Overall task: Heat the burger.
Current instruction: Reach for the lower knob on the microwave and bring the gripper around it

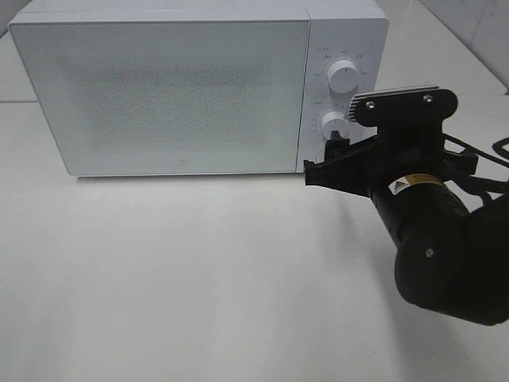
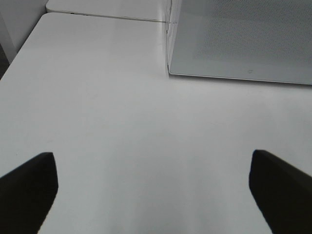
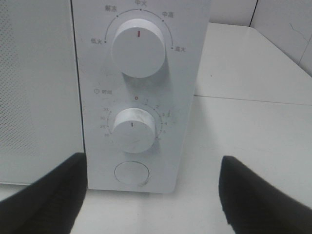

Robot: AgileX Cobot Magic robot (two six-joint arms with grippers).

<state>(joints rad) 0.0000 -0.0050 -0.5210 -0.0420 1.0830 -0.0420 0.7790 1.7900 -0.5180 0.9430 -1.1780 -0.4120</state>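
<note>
The burger is out of view in every frame. A white microwave [image 1: 159, 87] stands at the back of the table with its door shut. My right gripper [image 1: 330, 159] hovers just in front of the microwave's control panel, level with the lower timer knob [image 1: 332, 123]. In the right wrist view the gripper [image 3: 151, 195] is open and empty, its dark fingers [image 3: 44, 195] on either side of the timer knob [image 3: 134, 129] and the round button [image 3: 131, 173]. My left gripper [image 2: 153, 195] is open and empty over bare table, near the microwave's left front corner [image 2: 170, 73].
The upper power knob [image 3: 139, 48] sits above the timer knob. The white table [image 1: 199, 270] stretches in front of the microwave. A seam to a second tabletop [image 2: 107, 17] runs behind. Cables [image 1: 485, 171] trail off the right arm.
</note>
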